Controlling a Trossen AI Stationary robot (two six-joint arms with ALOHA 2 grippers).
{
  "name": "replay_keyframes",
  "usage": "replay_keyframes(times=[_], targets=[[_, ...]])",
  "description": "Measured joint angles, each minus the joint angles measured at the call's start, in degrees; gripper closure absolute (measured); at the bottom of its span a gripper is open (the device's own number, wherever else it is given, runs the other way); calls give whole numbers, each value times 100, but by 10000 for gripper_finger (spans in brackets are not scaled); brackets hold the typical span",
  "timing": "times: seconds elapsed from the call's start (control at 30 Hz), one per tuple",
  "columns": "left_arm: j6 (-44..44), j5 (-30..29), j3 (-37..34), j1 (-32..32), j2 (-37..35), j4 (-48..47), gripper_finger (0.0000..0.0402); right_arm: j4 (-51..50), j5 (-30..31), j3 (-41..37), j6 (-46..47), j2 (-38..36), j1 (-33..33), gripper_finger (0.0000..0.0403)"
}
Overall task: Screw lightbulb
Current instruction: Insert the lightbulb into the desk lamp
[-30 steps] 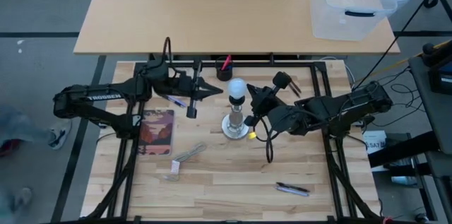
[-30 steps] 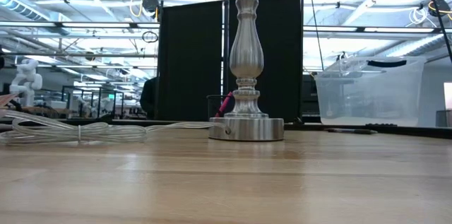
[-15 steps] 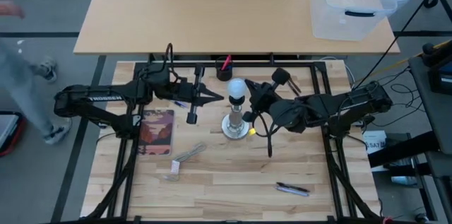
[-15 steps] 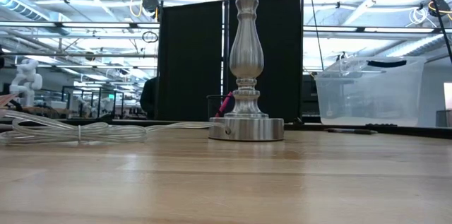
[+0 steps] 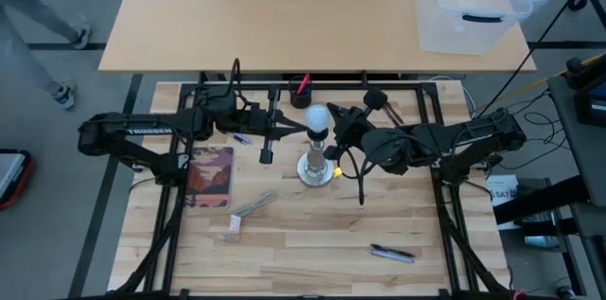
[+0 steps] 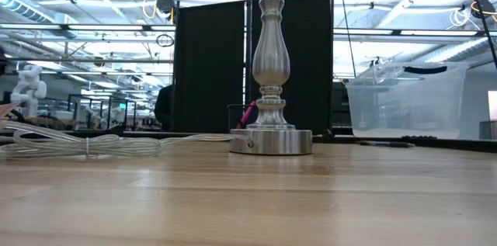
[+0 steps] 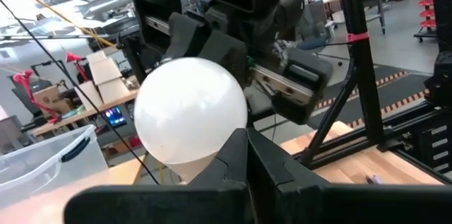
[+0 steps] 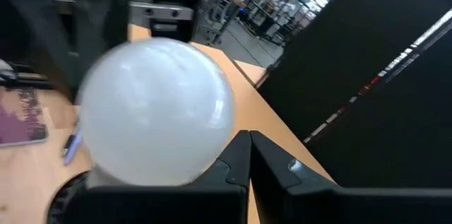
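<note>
The frosted white lightbulb (image 5: 318,119) sits upright on top of the silvery socket stand (image 5: 313,166), whose disc foot rests on the table (image 6: 270,140). My left gripper (image 5: 303,129) is shut, its tips level at the globe's left side; the globe is left of centre in the left wrist view (image 7: 189,111). My right gripper (image 5: 335,132) is shut, its tips at the globe's right side (image 8: 159,107). The bulb's screw base is hidden. The low view shows only the stand's post and foot. My left gripper (image 7: 247,136) comes level from the table's left, its shut tips at the globe's lower side (image 7: 224,138); I cannot tell whether they touch. My right gripper (image 8: 248,138) comes level from the table's right, its shut tips at the globe's lower side (image 8: 212,146); I cannot tell whether they touch.
A book (image 5: 210,175) and a coiled pale cord (image 5: 248,207) lie left of the stand. Pens (image 5: 391,254) lie near the front right. A dark cup with a red pen (image 5: 301,95) stands behind the bulb. A clear bin (image 5: 469,7) stands on the far table.
My left gripper has gone toward the table's right, up to the bulb, staying shut. My right gripper has kept close by the bulb's other side. The bulb and stand have not moved. A person has walked past beyond the table's left side.
</note>
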Motion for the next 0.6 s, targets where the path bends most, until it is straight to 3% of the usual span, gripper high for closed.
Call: replay_keyframes(times=[0.6], targets=[[-142,-6,0,210,1,30,402,-391,6,11,345,-9,32,403]])
